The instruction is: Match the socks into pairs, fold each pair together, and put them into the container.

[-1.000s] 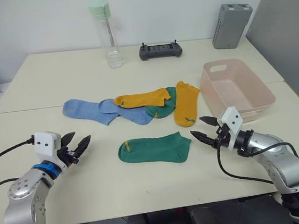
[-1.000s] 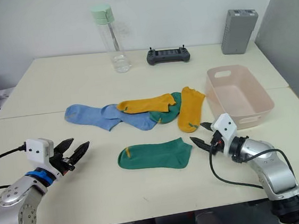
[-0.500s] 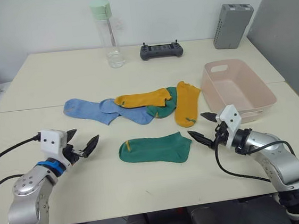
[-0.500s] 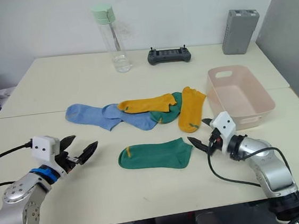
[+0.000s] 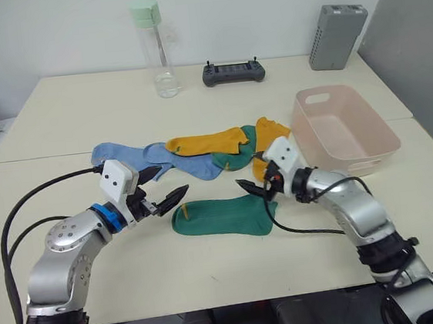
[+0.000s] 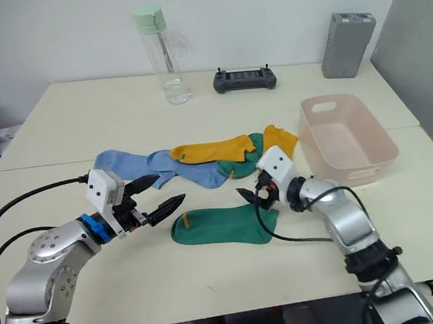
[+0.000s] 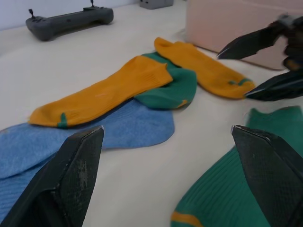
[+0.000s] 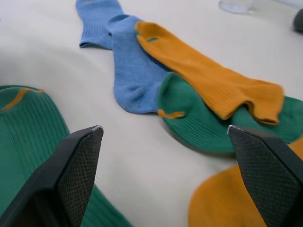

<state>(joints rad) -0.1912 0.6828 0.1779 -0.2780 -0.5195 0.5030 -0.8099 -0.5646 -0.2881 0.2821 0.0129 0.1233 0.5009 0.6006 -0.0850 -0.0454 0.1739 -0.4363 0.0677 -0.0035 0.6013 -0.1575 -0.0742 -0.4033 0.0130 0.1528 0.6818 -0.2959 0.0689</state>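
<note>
**Both grippers close on the lone green sock; nothing paired yet**

The lone green sock (image 5: pixel 224 216) lies flat near the table's front edge, apart from the others. Behind it, toward the table's middle, the remaining socks overlap in a row: two blue socks (image 5: pixel 148 159) at the left end, a yellow sock (image 5: pixel 205 142) across them, the second green sock (image 5: pixel 237 154) partly buried under that one, and another yellow sock (image 5: pixel 268 150) at the right end, just beside the tub (image 5: pixel 342 129). The tub sits by the table's right edge, with no sock in it.

The left gripper (image 5: pixel 163 187) hovers by the lone sock's toe end, jaws spread wide. The right gripper (image 5: pixel 251 183) hangs by its cuff end, jaws also spread, holding nothing.

The step in hand looks like the first pick for the green pair. Next, I judge, one gripper must drop and pinch this sock's edge, while the other draws the buried green sock out from under the yellow one without dragging the rest along.
</note>
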